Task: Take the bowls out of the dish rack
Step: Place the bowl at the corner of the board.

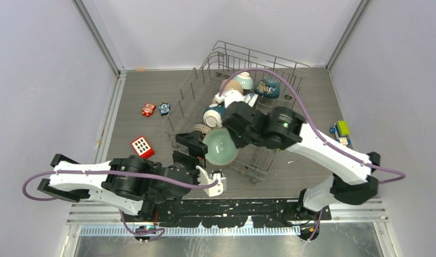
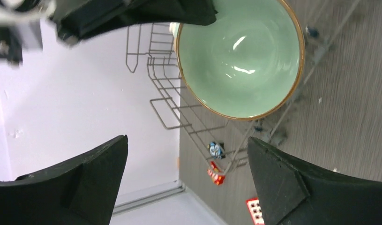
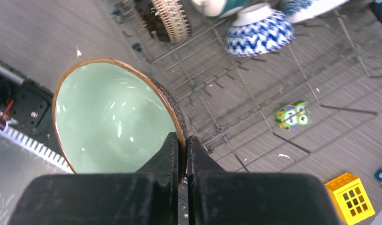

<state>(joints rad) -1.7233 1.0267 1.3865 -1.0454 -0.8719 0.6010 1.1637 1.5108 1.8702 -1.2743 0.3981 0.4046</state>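
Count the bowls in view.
7 clear: mint green bowl in the right gripper; along the dish rack, ribbed brown bowl, blue-white bowl, white bowl, tan bowl, white-teal bowl, dark blue bowl. The right arm may hide more.

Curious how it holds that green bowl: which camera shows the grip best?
Right wrist: the right gripper pinches the green bowl at its rim, close up. The top view shows the bowl small, the grip unclear; the left wrist shows mostly its inside.
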